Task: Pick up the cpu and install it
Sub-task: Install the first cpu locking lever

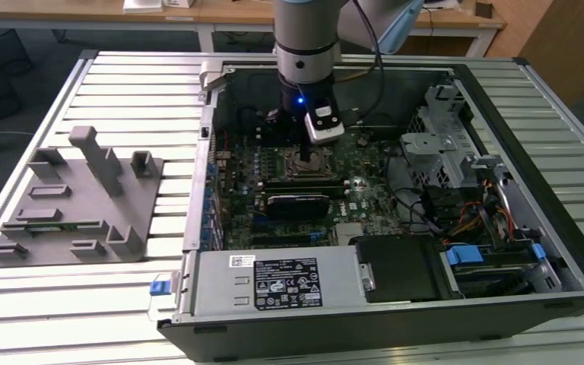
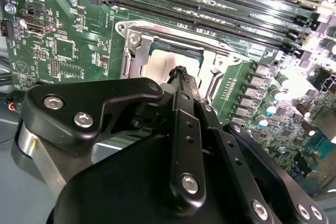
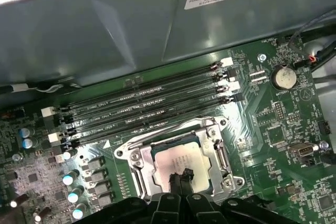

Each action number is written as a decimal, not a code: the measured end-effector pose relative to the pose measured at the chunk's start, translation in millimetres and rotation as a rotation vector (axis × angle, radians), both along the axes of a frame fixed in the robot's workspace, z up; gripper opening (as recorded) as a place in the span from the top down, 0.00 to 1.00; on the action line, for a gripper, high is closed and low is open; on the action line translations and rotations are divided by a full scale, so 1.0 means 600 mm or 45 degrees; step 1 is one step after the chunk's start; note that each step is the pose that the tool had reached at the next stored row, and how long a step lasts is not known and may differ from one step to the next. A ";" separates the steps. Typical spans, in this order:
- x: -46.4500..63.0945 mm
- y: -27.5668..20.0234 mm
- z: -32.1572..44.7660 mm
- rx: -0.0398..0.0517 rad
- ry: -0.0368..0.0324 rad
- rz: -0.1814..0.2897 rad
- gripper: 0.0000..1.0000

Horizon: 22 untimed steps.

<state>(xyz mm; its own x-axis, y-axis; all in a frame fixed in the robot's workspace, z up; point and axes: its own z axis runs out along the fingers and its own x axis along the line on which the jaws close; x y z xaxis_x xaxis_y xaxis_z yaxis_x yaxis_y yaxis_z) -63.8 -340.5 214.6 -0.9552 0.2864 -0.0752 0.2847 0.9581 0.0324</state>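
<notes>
Where black gripper (image 3: 181, 177) blocks your view, near edge of shiny silver square cpu (image 3: 176, 161) hidden; cpu lies in metal-framed socket (image 2: 137, 51), fingertips pinched together directly above, grasping nothing.

we see the cpu (image 3: 176, 162) lying in the socket frame (image 3: 219, 153), memory slots (image 3: 142, 109) just beside it on the motherboard (image 3: 286, 124).
</notes>
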 end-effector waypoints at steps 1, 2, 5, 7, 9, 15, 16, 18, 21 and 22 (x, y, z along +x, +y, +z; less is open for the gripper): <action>0.001 -0.0001 0.000 0.000 0.0001 0.007 0.89; 0.003 0.0000 0.000 -0.001 0.0002 0.014 0.89; 0.006 0.0000 0.000 0.000 0.0000 0.045 0.89; 0.007 0.0000 0.000 0.000 0.0000 0.077 0.89; 0.007 0.0000 0.000 0.000 0.0001 0.109 0.89; 0.009 -0.0001 0.003 -0.001 0.0025 0.158 0.89; 0.009 0.0000 0.006 0.000 0.0025 0.160 0.89; 0.009 0.0001 0.013 0.000 0.0023 0.163 0.89; 0.009 0.0000 0.026 0.000 0.0023 0.166 0.89; 0.009 0.0000 0.030 0.000 0.0024 0.167 0.89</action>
<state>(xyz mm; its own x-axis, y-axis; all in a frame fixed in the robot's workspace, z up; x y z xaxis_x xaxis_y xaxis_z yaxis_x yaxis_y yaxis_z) -58.2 -340.5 232.4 -0.9845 0.1593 -0.0735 0.1573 0.9870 0.0317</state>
